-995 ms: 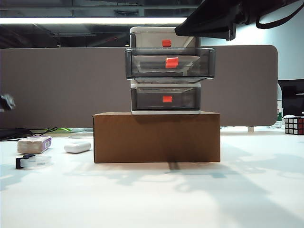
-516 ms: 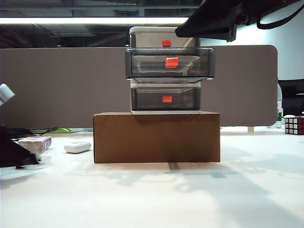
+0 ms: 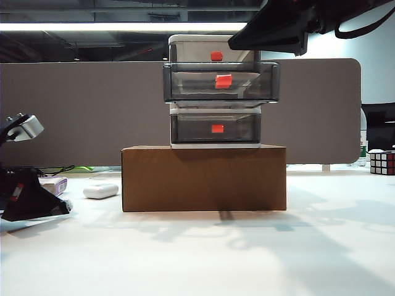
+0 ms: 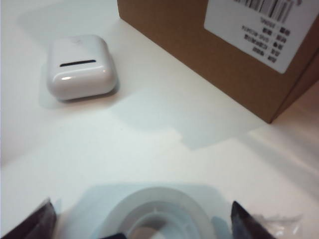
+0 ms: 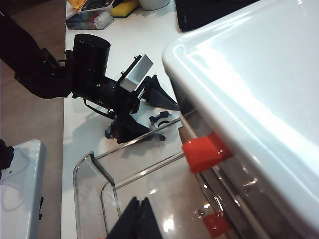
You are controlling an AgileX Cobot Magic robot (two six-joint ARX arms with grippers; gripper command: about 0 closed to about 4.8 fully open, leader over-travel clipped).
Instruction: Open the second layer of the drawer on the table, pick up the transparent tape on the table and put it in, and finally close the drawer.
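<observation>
Exterior view: the drawer (image 3: 215,92), a three-tier cabinet, is sitting on a brown cardboard box (image 3: 203,177) at frame centre. The second layer of the drawer (image 3: 221,81) is standing pulled out toward the camera, its front overhanging the frame on both sides; red-orange tab on it. The table (image 3: 247,253) is lying bare across the whole foreground and right side, lots of room there. Left gripper (image 3: 34,206) is sitting low at the far left edge, down at the tabletop, covering the transparent tape so it can't be seen here. A beige block with purple label (image 3: 54,184) is peeking out just behind it, and a white case (image 3: 100,190) is lying between it and the box. The right arm is hanging dark at upper right, above the cabinet top. A puzzle cube (image 3: 382,162) is sitting at the far right edge.

Left wrist view: the left gripper (image 4: 144,224) is standing wide apart, black fingertips (image 4: 246,224) flanking the transparent tape (image 4: 159,214) at the bottom edge, not closed on it. White case (image 4: 79,66) upper left, well clear. Box corner upper right carrying a white shipping label (image 4: 259,30) with barcode; text too small to read.

Right wrist view: the right gripper (image 5: 137,219) fingertips are showing pressed together at bottom centre, holding nothing, over the pulled-out second layer (image 5: 149,199). White cabinet top filling the right. Left arm visible upper left, down on the table.
</observation>
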